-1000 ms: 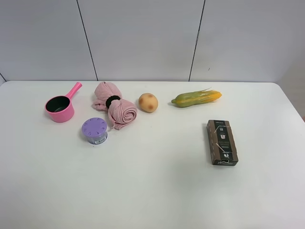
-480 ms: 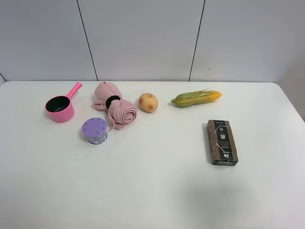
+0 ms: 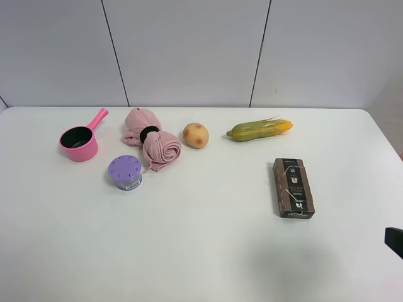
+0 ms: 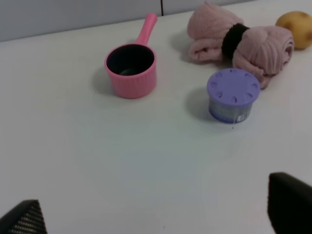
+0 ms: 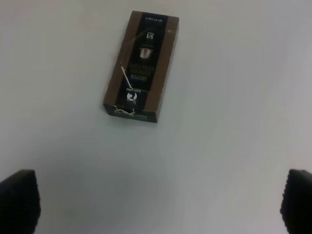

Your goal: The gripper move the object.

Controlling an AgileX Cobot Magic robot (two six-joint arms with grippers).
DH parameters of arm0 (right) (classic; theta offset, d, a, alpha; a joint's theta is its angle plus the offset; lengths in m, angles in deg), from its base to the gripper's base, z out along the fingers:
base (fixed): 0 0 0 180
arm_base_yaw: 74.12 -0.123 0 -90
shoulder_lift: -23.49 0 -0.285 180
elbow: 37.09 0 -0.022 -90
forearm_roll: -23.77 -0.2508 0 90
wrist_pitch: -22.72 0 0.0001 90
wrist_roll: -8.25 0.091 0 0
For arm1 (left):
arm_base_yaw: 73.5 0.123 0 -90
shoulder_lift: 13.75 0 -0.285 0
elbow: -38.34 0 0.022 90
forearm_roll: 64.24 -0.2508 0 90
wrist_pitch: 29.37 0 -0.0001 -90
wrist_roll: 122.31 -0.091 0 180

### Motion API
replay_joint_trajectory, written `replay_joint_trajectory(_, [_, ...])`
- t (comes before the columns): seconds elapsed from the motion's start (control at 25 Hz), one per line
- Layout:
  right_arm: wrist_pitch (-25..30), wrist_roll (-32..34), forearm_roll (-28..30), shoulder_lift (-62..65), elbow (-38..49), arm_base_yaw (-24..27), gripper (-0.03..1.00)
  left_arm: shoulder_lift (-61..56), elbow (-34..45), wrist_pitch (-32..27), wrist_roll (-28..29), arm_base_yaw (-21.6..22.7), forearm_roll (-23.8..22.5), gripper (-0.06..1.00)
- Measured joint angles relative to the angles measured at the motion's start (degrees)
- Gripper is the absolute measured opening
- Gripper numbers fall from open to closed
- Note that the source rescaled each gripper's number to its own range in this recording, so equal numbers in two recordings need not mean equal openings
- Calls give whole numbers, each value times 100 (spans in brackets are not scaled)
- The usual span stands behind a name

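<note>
Robot test lab, bare white desk, plain grey panelled wall, toy pot, plastic corn, staged props

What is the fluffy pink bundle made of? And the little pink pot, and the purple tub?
The pink bundle looks like soft terry cloth: fuzzy, matte, folded, squeezed by a black band that may be elastic. The pink pot seems to be smooth moulded plastic, with ribbed sides and a dark inside. The purple tub has a matte, probably plastic lid; its side label looks glossy.

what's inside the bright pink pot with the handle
Nothing shows inside the bright pink plastic pot: the left wrist view shows only a dark, shiny lining. The near wall hides a strip of its floor.
</note>
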Motion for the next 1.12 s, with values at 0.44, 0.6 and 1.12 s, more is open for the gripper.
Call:
replay_joint_trajectory(0.44, [0,149,108,45,0,14,100,0,0,0,0,0,0,100])
replay_joint_trajectory(0.6, [0,149,108,302,0,346,100,0,0,0,0,0,0,100])
replay_joint_trajectory(1.12, [-9,186,138,1086,7,910,100,0,0,0,0,0,0,100])
